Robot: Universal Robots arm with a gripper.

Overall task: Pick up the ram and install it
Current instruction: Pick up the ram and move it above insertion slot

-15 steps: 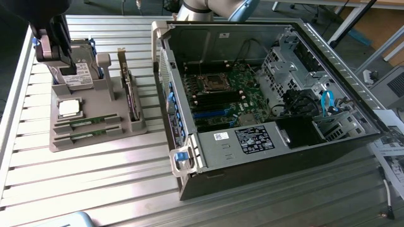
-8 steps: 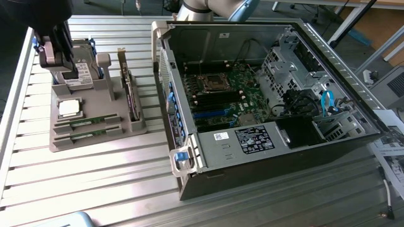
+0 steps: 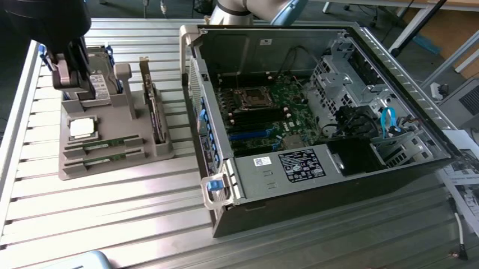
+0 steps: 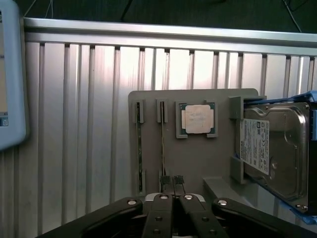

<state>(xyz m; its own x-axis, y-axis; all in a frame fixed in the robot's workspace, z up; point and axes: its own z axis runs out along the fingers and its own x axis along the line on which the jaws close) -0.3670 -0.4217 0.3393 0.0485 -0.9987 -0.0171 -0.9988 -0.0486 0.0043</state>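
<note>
Two ram sticks, slim and green, lie in slots of the grey holder tray (image 3: 112, 168): one ram (image 3: 105, 144) and the other ram (image 3: 105, 161). In the wrist view they stand edge-on as one ram (image 4: 139, 148) and the other ram (image 4: 163, 144). My gripper (image 4: 172, 184) is shut with nothing in it, its fingertips above the tray just beside the end of the second stick. In the exterior view the gripper (image 3: 73, 84) hangs over the far end of the tray, in front of the hard drive.
The tray also carries a silver processor chip (image 3: 82, 128), a hard drive (image 4: 272, 148) and an upright dark expansion card (image 3: 153, 106). The open computer case (image 3: 299, 168) with its motherboard (image 3: 273, 106) lies at the exterior view's right. A light-blue-edged device (image 4: 10, 74) sits on the slatted table.
</note>
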